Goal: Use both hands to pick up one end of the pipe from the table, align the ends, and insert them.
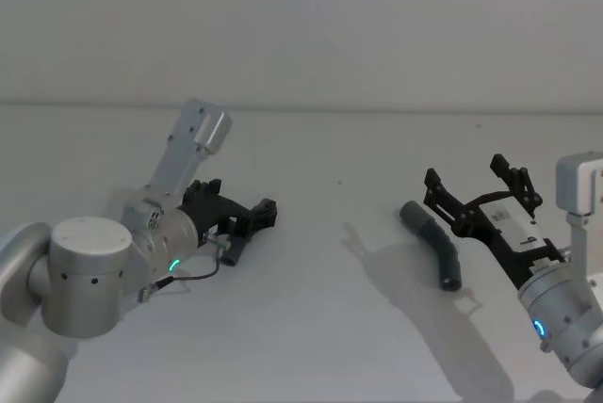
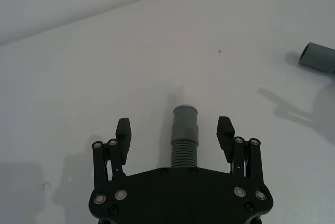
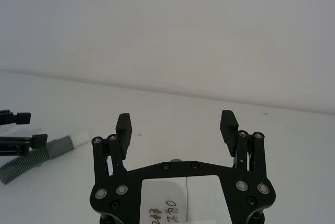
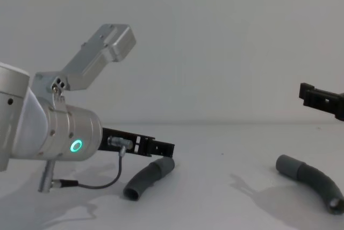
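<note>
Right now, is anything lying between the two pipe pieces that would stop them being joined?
Nothing visible does. Only bare table lies between the shorter piece and the longer piece. The left gripper, fingers open, flanks the shorter one; the right gripper hangs open over the longer.

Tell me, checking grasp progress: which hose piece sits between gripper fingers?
The shorter piece, between the left gripper's open fingers; the longer piece lies apart from the right gripper.

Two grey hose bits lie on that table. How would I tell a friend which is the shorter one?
On the white table, look to the left gripper. The shorter hose piece lies between its open fingers. The longer piece is by the right gripper.
</note>
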